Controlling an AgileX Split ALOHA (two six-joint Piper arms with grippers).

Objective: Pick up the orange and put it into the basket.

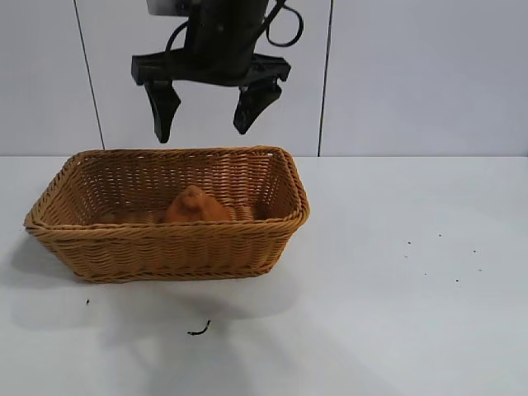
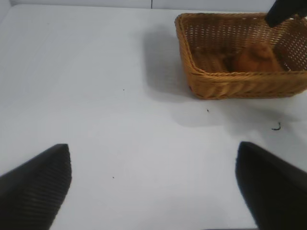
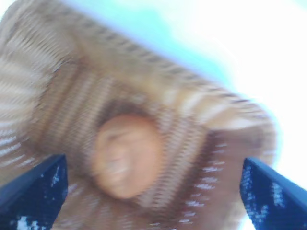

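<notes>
One small dark curl of debris [image 1: 199,329] lies nearest on the white table [image 1: 396,289], just in front of the basket [image 1: 165,247], with a few dark specks [image 1: 440,256] scattered well off to the right. Behind it stands the basket, its braided rim unbroken and its sides flaring outward. Inside, the orange [image 1: 195,206] rests on the woven floor near the middle, knobbly tip pointing up, touching nothing but the wicker. Directly above it, well clear of the rim, hangs the right tool [image 1: 209,110] with its two black fingers [image 1: 163,110] spread wide and nothing between them; the right wrist view looks straight down on the orange between those fingers. Farther back is a pale panelled wall [image 1: 412,74]. The left tool [image 2: 153,187] hovers high, facing bare table well apart from the basket, fingers wide and empty. No brand, label or writing can be read on anything.
</notes>
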